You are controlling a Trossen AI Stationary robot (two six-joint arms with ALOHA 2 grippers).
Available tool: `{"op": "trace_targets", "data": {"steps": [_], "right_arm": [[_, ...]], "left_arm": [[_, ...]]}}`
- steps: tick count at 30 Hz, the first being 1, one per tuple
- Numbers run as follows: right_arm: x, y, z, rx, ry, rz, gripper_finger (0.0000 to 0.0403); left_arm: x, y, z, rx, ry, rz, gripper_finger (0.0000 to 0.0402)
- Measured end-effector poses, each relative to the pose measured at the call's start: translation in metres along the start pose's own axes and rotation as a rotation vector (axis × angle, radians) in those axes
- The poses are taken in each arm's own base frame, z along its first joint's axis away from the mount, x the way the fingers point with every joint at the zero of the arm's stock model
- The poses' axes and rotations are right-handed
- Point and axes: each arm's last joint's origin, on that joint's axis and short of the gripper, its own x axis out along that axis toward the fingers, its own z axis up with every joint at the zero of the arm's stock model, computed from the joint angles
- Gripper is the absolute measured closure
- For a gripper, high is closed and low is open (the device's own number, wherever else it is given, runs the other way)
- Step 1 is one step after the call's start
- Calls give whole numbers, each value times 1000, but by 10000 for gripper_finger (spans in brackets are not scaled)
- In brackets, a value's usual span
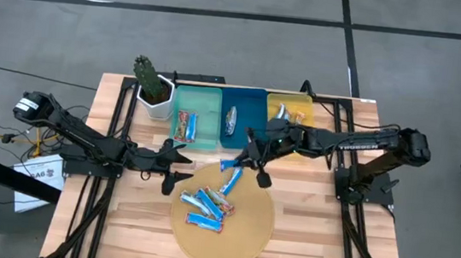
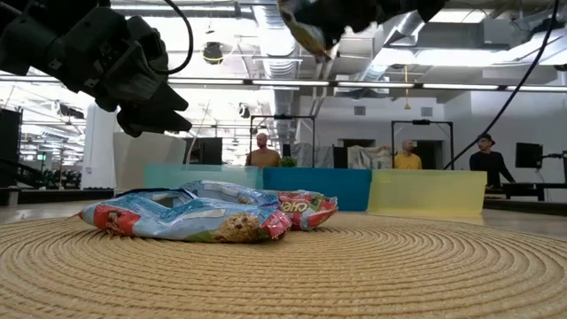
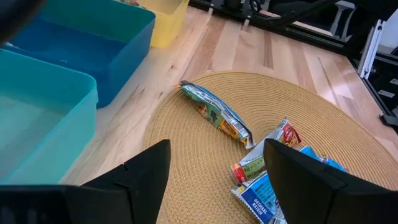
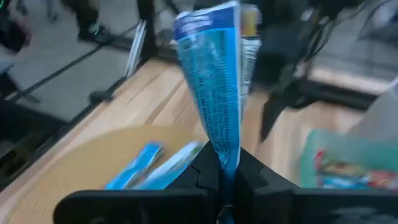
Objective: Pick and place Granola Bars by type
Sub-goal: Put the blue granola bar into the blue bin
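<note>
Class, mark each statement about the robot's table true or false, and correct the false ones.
1. The right gripper grips a blue-wrapped granola bar. True.
2. The left gripper grips a bar. False: its jaws are open and empty, beside the round woven mat.
3. The teal tray holds a bar. True.
4. The potted cactus stands on the mat. False: it stands on the table by the teal tray.
5. Several bars lie on the mat. True.
6. The yellow tray sits between the teal and blue trays. False: the blue tray is in the middle.
</note>
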Motion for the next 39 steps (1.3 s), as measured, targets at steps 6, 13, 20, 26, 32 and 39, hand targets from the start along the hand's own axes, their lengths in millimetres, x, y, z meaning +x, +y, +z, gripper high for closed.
{"op": "trace_targets", "data": {"steps": [6,13,20,26,32,39], "right_arm": [[-2,-21,1,72,-57,-127,399],[-15,-50,-5,320,-58,-500,398],[-31,-74,-17,578,-88,-817,399],[-42,-85,-31,730,-55,-1015,398],[-49,-92,-39,862,-81,-1076,397],[-49,-92,-39,908,-111,-1077,397]], "left_arm": [[0,0,0,31,0,3,152],[0,0,0,49,-5,13,152],[0,1,0,53,-14,35,152],[0,2,1,90,-25,66,152],[0,2,1,121,-32,87,152],[0,2,1,126,-32,87,152]]}}
